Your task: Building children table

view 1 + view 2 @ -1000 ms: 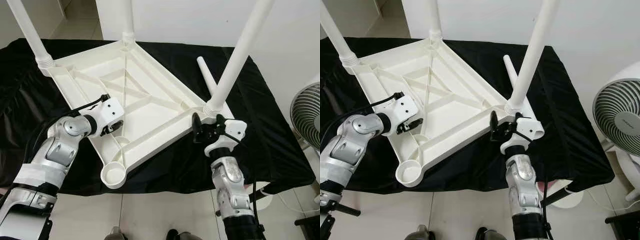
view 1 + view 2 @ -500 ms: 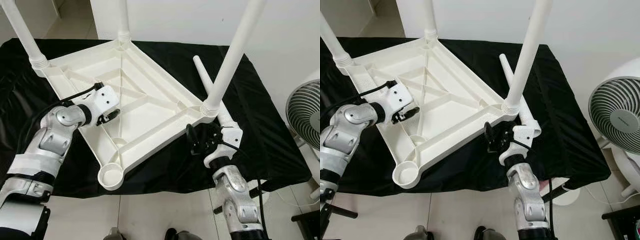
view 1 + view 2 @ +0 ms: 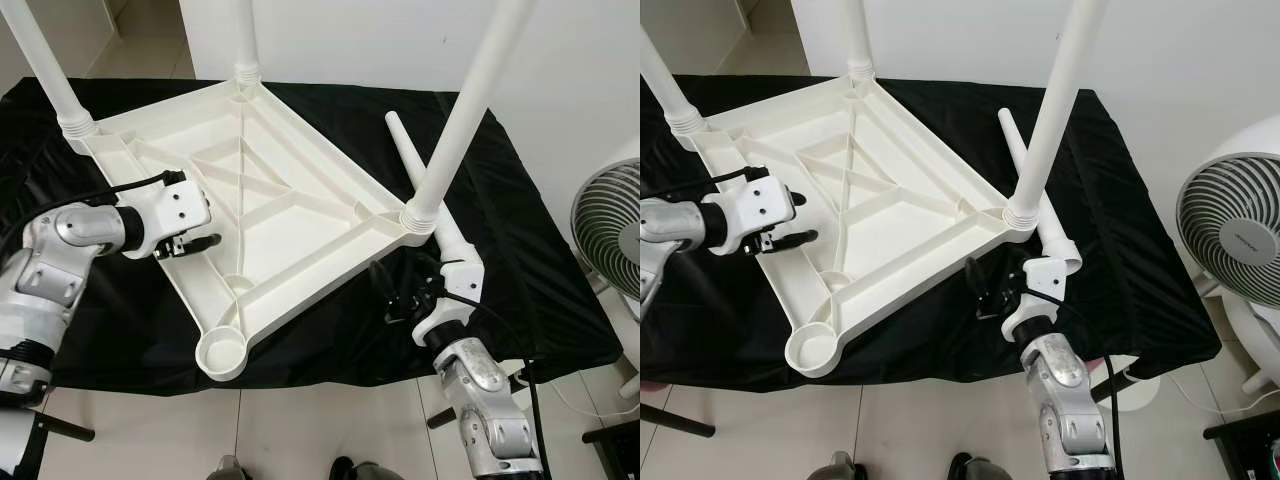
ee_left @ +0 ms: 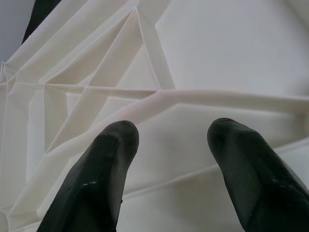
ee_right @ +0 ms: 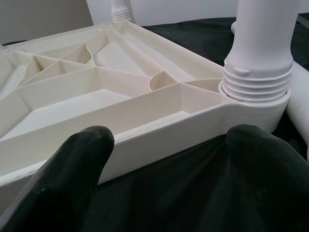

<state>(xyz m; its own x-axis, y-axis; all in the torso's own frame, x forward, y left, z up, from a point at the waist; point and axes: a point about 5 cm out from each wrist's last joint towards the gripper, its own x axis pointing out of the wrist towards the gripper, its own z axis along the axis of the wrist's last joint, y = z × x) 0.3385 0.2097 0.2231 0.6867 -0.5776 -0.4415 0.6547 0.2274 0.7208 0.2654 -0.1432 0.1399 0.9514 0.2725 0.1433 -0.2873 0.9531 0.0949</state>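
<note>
Trouble spot first, at the bottom of the frame: the empty leg socket point(image 3: 222, 353) on the upturned white tabletop point(image 3: 270, 215) pokes right out to the front edge of the black-draped table point(image 3: 520, 200), maybe slightly past it, so a shove on that corner could probably tip or slide the whole thing toward the floor. Right gripper point(image 3: 392, 292) sits lower right, fingers spread wide and holding nothing, just short of the tabletop's rim beside the nearest screwed-in leg point(image 3: 468, 110). If it swings up it could knock that leg, which is tall and would lever the top around. Left gripper point(image 3: 190, 244) is at mid left, fingers also apart and empty, hovering over the ribbed underside near the left rim. The ribs are thin plastic, so a hard press there might flex or skid the piece. The fourth leg point(image 3: 425, 195) lies loose on the cloth behind the right corner, partly hidden by the standing one, and looks free to roll. Room-wise, the cloth at right has open space, a fan point(image 3: 608, 230) stands off the right edge, and two more legs rise at upper left.
</note>
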